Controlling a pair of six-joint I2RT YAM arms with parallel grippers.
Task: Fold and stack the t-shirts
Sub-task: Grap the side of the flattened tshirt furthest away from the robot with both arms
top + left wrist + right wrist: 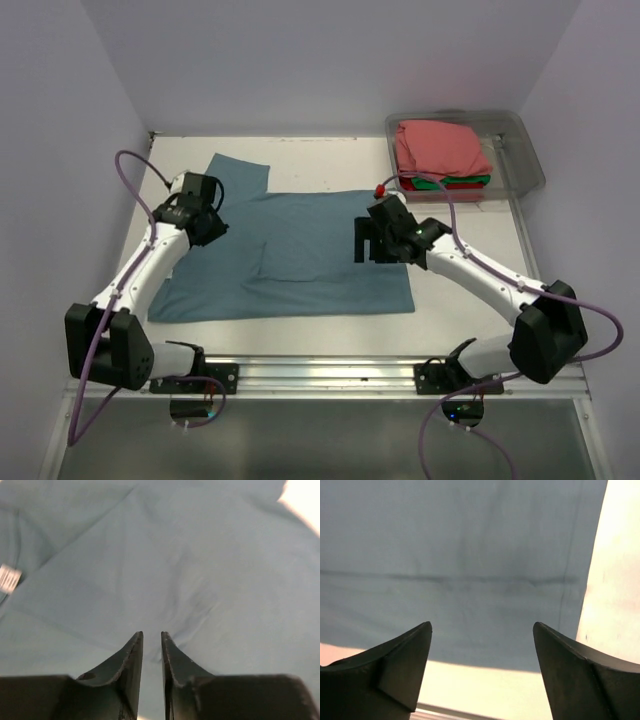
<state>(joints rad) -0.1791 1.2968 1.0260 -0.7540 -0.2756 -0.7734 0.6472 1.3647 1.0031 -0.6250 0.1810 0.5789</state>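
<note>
A slate-blue t-shirt [300, 260] lies spread flat across the middle of the table, one sleeve pointing to the back left. My left gripper [208, 226] hovers over the shirt's left part. In the left wrist view its fingertips [152, 634] stand a narrow gap apart above the blue cloth [175, 555], with nothing between them. My right gripper [372, 240] is over the shirt's right part. It [482, 625] is wide open and empty above the blue fabric [460, 555] near the shirt's edge. Folded pink [440, 148], green [435, 183] and red [470, 186] t-shirts are stacked in the bin.
A clear plastic bin [520, 150] stands at the back right corner and holds the folded stack. Bare white table [615, 580] shows right of the shirt's hem. A white label [9, 577] shows at the shirt's neck. Walls close off the table at the back and sides.
</note>
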